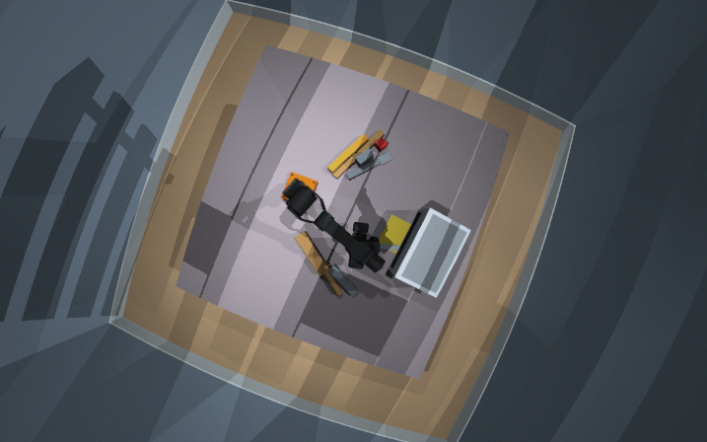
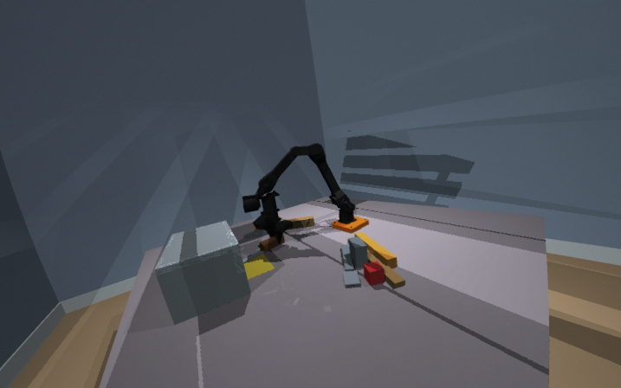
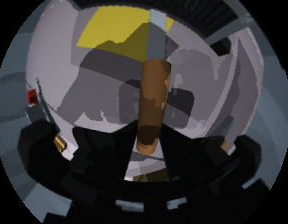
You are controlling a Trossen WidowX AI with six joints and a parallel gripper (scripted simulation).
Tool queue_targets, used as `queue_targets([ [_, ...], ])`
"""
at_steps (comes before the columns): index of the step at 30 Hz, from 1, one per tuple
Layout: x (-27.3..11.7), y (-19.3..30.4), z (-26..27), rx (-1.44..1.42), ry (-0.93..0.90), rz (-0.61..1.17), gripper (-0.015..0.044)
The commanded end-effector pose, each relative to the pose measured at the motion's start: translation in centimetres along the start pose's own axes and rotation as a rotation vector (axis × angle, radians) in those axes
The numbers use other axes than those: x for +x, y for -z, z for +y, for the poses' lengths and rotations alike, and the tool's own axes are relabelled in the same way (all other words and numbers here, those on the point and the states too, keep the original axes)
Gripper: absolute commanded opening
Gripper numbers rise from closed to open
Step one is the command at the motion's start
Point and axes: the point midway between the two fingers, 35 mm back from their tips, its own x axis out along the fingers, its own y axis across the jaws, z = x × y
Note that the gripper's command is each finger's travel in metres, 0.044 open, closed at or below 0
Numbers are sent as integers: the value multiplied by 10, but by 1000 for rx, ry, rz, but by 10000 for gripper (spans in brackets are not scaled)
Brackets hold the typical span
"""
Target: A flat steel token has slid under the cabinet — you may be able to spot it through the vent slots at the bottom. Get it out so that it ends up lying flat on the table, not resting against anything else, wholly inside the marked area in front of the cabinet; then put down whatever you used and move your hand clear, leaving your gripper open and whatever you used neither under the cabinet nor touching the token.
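Observation:
My gripper [image 2: 279, 236] [image 3: 148, 123] is shut on the brown handle [image 3: 154, 95] [image 2: 268, 243] of a tool, low over the table. The tool's flat grey blade [image 3: 156, 42] [image 1: 389, 247] points away from the fingers, across one side of the yellow marked area [image 1: 397, 226] [image 2: 259, 266] [image 3: 105, 30], toward the cabinet. The cabinet [image 1: 434, 254] [image 2: 209, 274] is a pale grey box; its dark slotted front shows at the top of the wrist view. Whether the blade's far end is under the cabinet's front edge, I cannot tell. The steel token cannot be made out in any view.
A yellow-orange bar [image 1: 347, 155] [image 2: 376, 249], a red cube [image 1: 381, 143] [image 2: 373, 274], a grey block [image 1: 364, 158] [image 2: 358, 251] and other bars lie together on one side. A long brown bar [image 1: 312, 254] and a grey piece [image 1: 343, 279] lie on the other side, near the arm.

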Motion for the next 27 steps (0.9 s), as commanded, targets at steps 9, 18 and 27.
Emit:
queue_targets([
  [9,-1,-16,-1,1,2,-2,0],
  [18,-1,-25,-1,1,2,-3,0],
  [27,-1,-35,-1,1,2,-3,0],
])
